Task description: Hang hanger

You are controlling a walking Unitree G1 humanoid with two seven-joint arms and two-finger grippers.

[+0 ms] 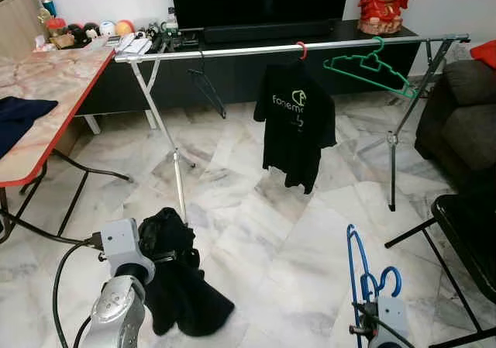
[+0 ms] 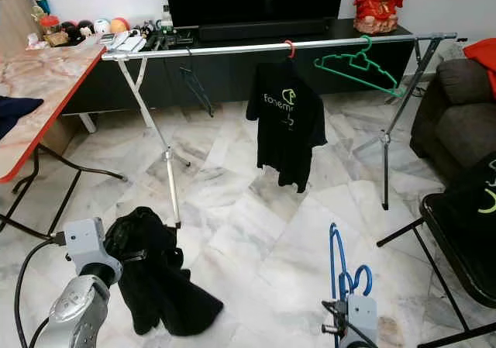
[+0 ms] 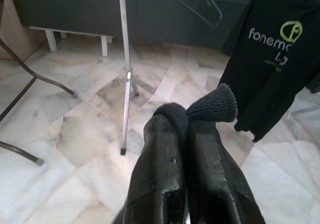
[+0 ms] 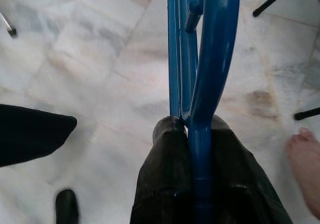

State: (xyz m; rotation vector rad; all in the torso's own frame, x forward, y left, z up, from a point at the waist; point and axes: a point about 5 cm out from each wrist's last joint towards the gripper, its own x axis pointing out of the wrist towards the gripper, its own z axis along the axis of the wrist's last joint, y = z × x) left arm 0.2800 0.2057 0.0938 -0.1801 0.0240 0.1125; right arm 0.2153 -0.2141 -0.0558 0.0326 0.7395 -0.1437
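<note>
Left eye view looks down a marble floor (image 1: 263,232) to a silver rail (image 1: 256,49) on splayed legs. On the rail hang a black T-shirt (image 1: 296,123) on a red hook, a green hanger (image 1: 368,69) further toward the right end, and a dark hanger (image 1: 206,88) toward the left end. Behind the rail stand a black TV cabinet (image 1: 232,69) and a red figurine (image 1: 385,3). A marble-topped bench (image 1: 54,92) with a red edge stands at left, a dark cloth (image 1: 17,115) lying on it. A dark sofa (image 1: 461,108) sits at right.

Low at left, the left gripper (image 3: 186,121) is closed on a black garment (image 1: 177,274), a ribbed cuff pinched between its fingertips (image 3: 167,129); the rest of the garment hangs below the wrist above the floor.

Low at right, the right gripper (image 4: 192,126) clamps a blue hanger (image 1: 358,270), which stands upright from the fingers with its hook curling beside the wrist, well short of the rail. Right wrist view also catches a person's bare foot (image 4: 306,159) on the floor.
</note>
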